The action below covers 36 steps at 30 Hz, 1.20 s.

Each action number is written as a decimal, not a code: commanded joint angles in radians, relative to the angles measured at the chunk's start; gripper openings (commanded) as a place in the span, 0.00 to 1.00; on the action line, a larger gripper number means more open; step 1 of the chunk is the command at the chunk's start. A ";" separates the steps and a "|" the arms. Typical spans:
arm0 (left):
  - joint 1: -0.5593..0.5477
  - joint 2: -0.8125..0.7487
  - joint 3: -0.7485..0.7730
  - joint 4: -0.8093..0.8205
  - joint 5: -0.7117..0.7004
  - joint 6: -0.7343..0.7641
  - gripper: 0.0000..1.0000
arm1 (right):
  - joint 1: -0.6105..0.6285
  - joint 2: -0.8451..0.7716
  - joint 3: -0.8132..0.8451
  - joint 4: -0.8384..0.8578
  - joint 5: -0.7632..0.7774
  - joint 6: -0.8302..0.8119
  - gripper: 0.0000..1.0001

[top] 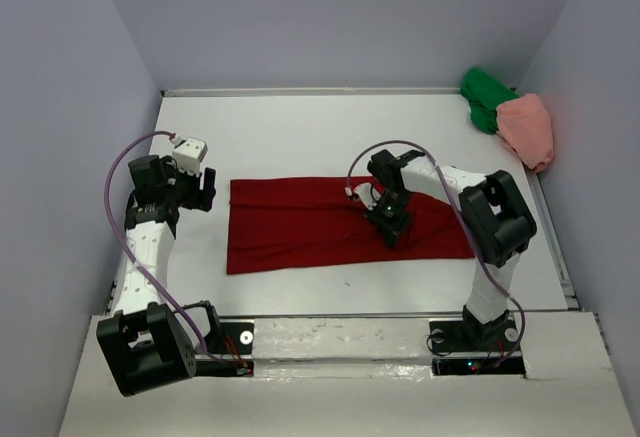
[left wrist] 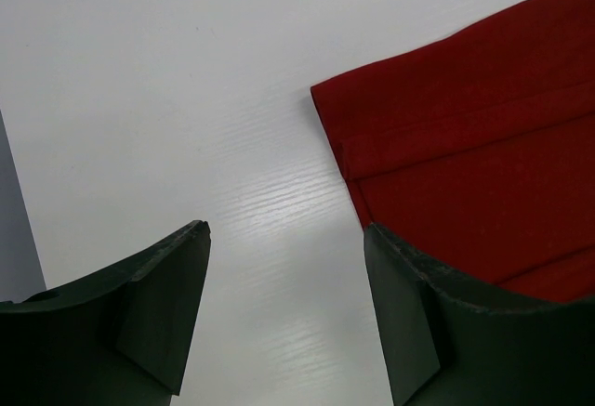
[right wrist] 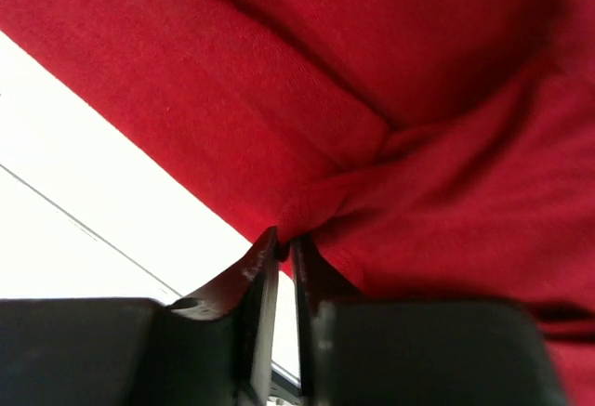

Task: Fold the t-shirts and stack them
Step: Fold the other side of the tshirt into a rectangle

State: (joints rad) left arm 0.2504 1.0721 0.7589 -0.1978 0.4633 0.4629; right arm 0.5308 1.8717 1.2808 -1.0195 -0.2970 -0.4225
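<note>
Mostly flat, dark red t-shirt puckers where right gripper pinches (left gripper open).

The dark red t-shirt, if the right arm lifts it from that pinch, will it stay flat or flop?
Probably flops: the dark red t-shirt puckers into creases where the right gripper pinches it. Likely light, since it lies thin and flat on the table. Lifted from one point, the rest would probably drape and drag.
</note>
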 commanded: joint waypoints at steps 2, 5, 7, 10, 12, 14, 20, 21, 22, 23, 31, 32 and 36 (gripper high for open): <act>0.006 -0.005 0.023 0.001 0.017 0.011 0.77 | -0.003 0.024 0.003 0.001 -0.057 -0.009 0.27; 0.004 -0.004 0.023 -0.002 0.017 0.011 0.77 | -0.003 0.023 0.005 -0.013 -0.070 -0.015 0.41; 0.004 -0.004 0.026 -0.002 0.017 0.011 0.77 | -0.003 0.007 0.008 -0.024 -0.070 -0.019 0.48; 0.004 -0.006 0.026 -0.003 0.018 0.011 0.77 | -0.003 -0.028 0.028 -0.057 -0.068 -0.025 0.52; 0.004 -0.004 0.028 -0.003 0.018 0.010 0.77 | -0.003 -0.048 0.048 -0.085 -0.057 -0.027 0.54; 0.004 -0.008 0.030 -0.006 0.018 0.008 0.77 | -0.003 -0.088 0.057 -0.099 -0.022 -0.025 0.56; 0.004 -0.008 0.028 -0.005 0.023 0.008 0.77 | -0.003 -0.190 0.095 -0.058 0.134 -0.009 0.57; 0.004 -0.006 0.028 -0.005 0.023 0.010 0.77 | -0.003 -0.195 0.091 -0.045 0.159 -0.007 0.57; 0.006 -0.005 0.028 -0.006 0.023 0.008 0.77 | -0.003 -0.197 0.091 -0.037 0.179 -0.006 0.57; 0.004 -0.004 0.028 -0.006 0.021 0.010 0.77 | -0.003 -0.192 0.088 -0.031 0.199 -0.005 0.57; 0.004 -0.003 0.026 -0.003 0.017 0.013 0.77 | -0.035 -0.114 0.032 0.074 0.358 0.021 0.43; 0.004 -0.003 0.025 -0.003 0.017 0.013 0.77 | -0.035 -0.102 0.031 0.088 0.367 0.024 0.42; 0.006 0.003 0.026 -0.003 0.015 0.014 0.77 | -0.075 -0.062 0.026 0.117 0.404 0.027 0.41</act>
State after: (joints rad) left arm 0.2504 1.0725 0.7589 -0.2081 0.4637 0.4633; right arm 0.4862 1.7920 1.3216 -0.9691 0.0288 -0.4110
